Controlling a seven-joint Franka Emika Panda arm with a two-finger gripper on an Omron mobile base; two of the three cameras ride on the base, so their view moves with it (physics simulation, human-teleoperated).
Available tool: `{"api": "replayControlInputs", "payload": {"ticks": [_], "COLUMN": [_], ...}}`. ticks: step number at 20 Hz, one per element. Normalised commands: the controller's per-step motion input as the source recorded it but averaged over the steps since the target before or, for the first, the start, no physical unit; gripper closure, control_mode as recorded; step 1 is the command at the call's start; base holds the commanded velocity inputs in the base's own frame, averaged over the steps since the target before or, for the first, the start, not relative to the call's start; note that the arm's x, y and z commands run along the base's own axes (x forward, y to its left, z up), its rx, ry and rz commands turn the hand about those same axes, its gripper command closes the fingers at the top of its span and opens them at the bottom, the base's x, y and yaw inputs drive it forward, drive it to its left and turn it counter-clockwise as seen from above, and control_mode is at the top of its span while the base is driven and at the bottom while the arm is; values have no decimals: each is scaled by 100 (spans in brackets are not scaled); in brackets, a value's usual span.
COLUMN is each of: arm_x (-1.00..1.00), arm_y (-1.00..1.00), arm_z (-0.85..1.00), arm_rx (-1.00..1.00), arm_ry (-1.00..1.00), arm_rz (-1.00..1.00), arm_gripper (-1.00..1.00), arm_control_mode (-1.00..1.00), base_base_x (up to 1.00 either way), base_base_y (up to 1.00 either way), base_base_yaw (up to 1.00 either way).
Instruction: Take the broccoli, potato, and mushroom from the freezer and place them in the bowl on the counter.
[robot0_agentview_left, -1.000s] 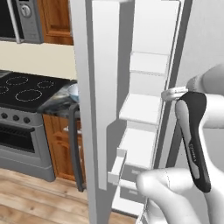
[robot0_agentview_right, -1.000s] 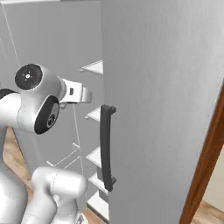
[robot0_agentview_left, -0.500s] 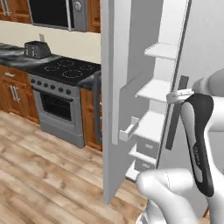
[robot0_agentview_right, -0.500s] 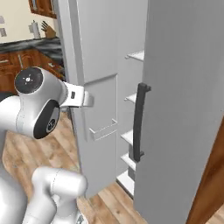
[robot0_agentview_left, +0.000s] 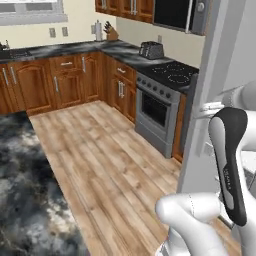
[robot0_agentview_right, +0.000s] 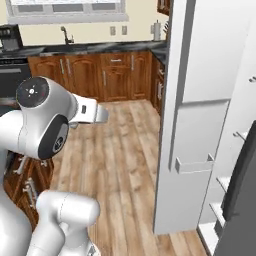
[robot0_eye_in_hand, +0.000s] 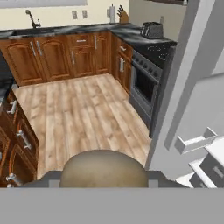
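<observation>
Obs.: hand view. The gripper carries a tan domed lump, seated between the two dark finger tips at the bottom of that view. The jaws are partly closed and pinch it from either side. The colour is dull tan, not reddish and not green, so I judge it to be the mushroom rather than the potato or the broccoli. This identification is tentative, since just its top is exposed.

Obs.: freezer. The door stands open, and a small white door shelf projects from its inner face. The white inner shelves sit to its right, with the dark handle at the edge of the frame. The hand view looks away from the compartment and across the wood floor.

Obs.: counter. The marbled slab lies low on the left of the left base view, and the stove stands across the room.

Status: one item is out of the freezer and in the grip, in transit and off any surface. What the bowl already contains cannot be judged from these pictures, nor can the freezer's remaining contents.

Remaining: carry the lump over the bowl on the counter and release it. After that, fetch whichever vegetables are left.

Risk: the lump is round, so the hold may be shallow and could slip on a quick swing.
</observation>
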Motion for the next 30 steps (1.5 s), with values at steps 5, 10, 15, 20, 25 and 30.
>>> {"api": "replayControlInputs", "payload": {"ticks": [5, 10, 15, 20, 25, 30], "arm_x": [0, 0, 0, 0, 0, 0], "arm_y": [0, 0, 0, 0, 0, 0], "arm_z": [0, 0, 0, 0, 0, 0], "arm_rx": [0, 0, 0, 0, 0, 0], "arm_ry": [0, 0, 0, 0, 0, 0], "arm_rz": [0, 0, 0, 0, 0, 0], "arm_gripper": [100, 100, 100, 100, 100, 100], "arm_control_mode": [100, 100, 100, 100, 100, 100], "base_base_x": [74, 100, 100, 100, 100, 98], "base_base_y": [45, 7, -18, -6, 0, 0], "base_base_yaw": [43, 7, -2, -6, -30, -55]}}
